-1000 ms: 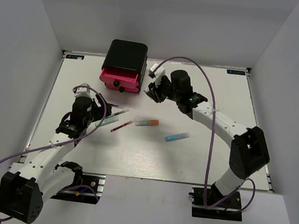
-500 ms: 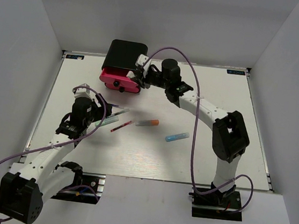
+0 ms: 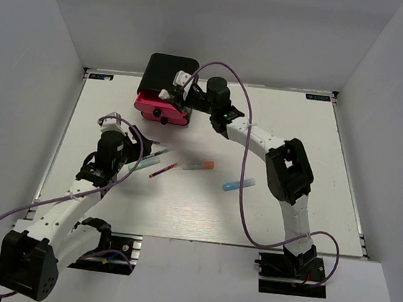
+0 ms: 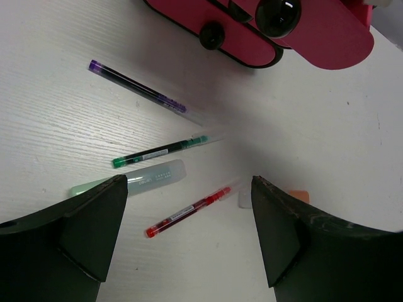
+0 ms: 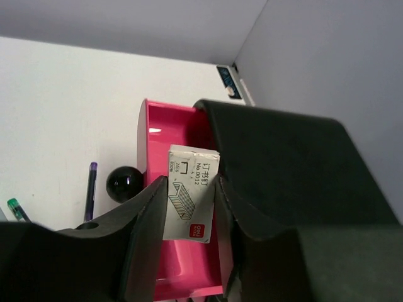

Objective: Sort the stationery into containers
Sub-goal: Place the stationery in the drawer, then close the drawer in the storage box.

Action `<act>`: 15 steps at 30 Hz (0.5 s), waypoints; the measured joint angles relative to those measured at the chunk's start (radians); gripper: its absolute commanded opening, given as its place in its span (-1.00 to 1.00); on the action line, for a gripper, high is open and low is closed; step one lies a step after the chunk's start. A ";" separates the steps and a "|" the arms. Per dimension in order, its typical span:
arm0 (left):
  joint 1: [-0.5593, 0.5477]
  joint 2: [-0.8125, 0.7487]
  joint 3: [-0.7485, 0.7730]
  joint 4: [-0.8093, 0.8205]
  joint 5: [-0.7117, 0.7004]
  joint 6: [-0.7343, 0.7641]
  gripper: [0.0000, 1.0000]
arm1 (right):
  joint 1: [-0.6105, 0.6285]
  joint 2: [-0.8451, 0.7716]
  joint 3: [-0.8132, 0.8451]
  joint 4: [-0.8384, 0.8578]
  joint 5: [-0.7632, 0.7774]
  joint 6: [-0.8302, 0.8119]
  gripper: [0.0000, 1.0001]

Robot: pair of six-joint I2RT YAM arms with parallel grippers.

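The containers are pink drawers (image 3: 161, 108) in a black rounded box (image 3: 170, 71) at the back; the top drawer (image 5: 151, 135) is pulled open. My right gripper (image 3: 175, 93) is shut on a small white printed box of staples (image 5: 191, 192) and holds it over the open drawer. My left gripper (image 4: 189, 236) is open and empty above the loose pens. Below it lie a red pen (image 4: 189, 212), a mint marker (image 4: 129, 181), a green pen (image 4: 160, 151) and a black-purple pen (image 4: 138, 91). An orange-grey marker (image 3: 198, 165) and a blue marker (image 3: 238, 184) lie mid-table.
Black round knobs (image 4: 277, 16) stick out from the drawer fronts toward the pens. White walls close the table on the left, back and right. The right arm's purple cable (image 3: 239, 79) arches over the back of the table.
My right gripper has swung left from beside the black box to over the open pink drawer, carrying the white staples box. The left arm and the pens have not moved.
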 measured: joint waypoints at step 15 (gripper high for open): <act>0.000 0.049 0.000 0.093 0.010 -0.039 0.36 | -0.002 0.049 0.018 0.006 0.013 0.023 0.24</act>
